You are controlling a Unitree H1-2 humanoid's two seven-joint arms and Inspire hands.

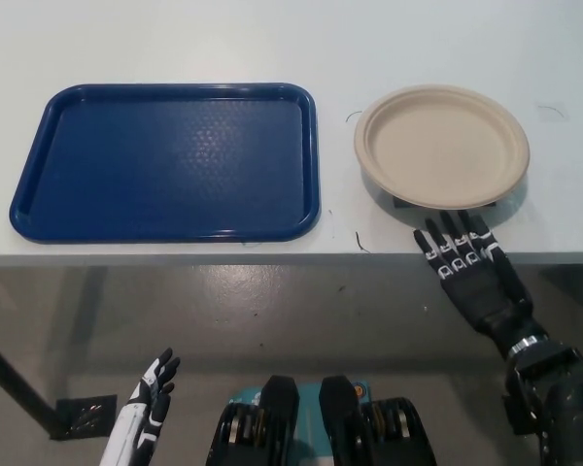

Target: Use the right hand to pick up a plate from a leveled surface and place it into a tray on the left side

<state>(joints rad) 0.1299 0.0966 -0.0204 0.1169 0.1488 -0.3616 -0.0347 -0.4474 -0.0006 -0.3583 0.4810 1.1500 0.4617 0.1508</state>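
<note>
1. The beige plate [442,146] is resting on a raised support, just right of the blue tray [165,160].
2. The black right hand [466,267] is being held open below its near rim.
3. Fingers should be slid under that raised rim before lifting.
4. The white left hand [151,388] is hanging open, low.

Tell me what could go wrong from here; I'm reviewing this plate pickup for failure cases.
1. The plate sits raised on a small dark support, so the right hand, open just below its near rim, might tip or push it off rather than get under it.
2. The table edge runs right under the fingers, so a low approach could catch it.
3. The blue tray has a raised rim the plate may clip on the way across.
The left hand rests low, clear of the table.
</note>
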